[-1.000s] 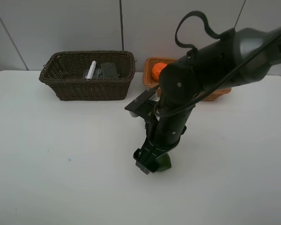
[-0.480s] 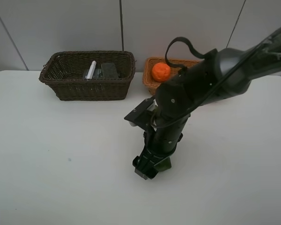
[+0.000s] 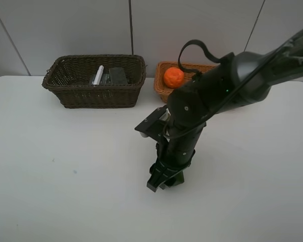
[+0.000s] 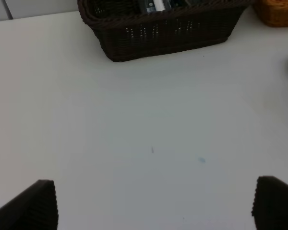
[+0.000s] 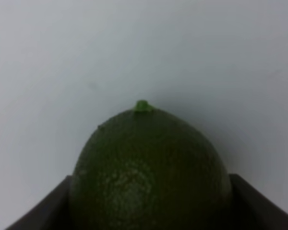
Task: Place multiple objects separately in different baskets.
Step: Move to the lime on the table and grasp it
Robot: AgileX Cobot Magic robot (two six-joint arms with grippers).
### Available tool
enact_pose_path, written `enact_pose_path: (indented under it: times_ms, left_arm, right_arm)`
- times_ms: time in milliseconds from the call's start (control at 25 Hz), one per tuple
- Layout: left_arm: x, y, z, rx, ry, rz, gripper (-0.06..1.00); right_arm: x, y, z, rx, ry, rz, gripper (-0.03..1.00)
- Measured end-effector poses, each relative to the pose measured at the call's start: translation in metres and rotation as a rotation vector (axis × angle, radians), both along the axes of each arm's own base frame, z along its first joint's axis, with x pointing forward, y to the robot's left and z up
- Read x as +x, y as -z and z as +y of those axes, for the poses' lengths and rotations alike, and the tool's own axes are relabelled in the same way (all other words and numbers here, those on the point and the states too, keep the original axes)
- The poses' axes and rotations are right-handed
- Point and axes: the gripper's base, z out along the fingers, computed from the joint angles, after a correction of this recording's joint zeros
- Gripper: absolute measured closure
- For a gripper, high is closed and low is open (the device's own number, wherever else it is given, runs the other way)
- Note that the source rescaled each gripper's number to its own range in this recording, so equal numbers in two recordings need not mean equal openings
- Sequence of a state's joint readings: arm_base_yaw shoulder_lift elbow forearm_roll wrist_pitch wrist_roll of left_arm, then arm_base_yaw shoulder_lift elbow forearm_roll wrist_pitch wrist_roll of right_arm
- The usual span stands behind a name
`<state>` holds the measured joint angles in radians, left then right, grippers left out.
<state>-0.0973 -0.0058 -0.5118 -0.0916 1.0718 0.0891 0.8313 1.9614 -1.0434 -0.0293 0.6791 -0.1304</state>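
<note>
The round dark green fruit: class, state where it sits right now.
The round dark green fruit lies on the white table, front of centre in the exterior high view, between the right gripper's jaws, well forward of both wicker baskets.

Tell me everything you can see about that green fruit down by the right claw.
The green fruit is round and dark green, with a finely pebbled, slightly glossy rind like a lime's and a small light-green stem nub at its end. It sits on the white table, between the two fingers of the right claw, which flank it on both sides. From the high camera the arm hides almost all of it. Whether the fingers actually press it cannot be told.
</note>
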Motion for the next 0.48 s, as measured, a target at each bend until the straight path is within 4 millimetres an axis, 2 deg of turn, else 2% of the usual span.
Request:
enact_pose_path:
  times_ms: [320, 400, 480]
  left_arm:
    - [0.0, 0.0, 0.0, 0.0, 0.0, 0.0, -0.06]
    - [0.0, 0.0, 0.0, 0.0, 0.0, 0.0, -0.06]
    - [0.0, 0.0, 0.0, 0.0, 0.0, 0.0, -0.06]
  right_arm:
    - [-0.001, 0.0, -0.002, -0.016, 0.0, 0.014, 0.96]
    - [-0.003, -0.009, -0.003, -0.017, 0.001, 0.014, 0.96]
    - [-0.004, -0.026, -0.005, 0.007, 0.0, -0.01, 0.96]
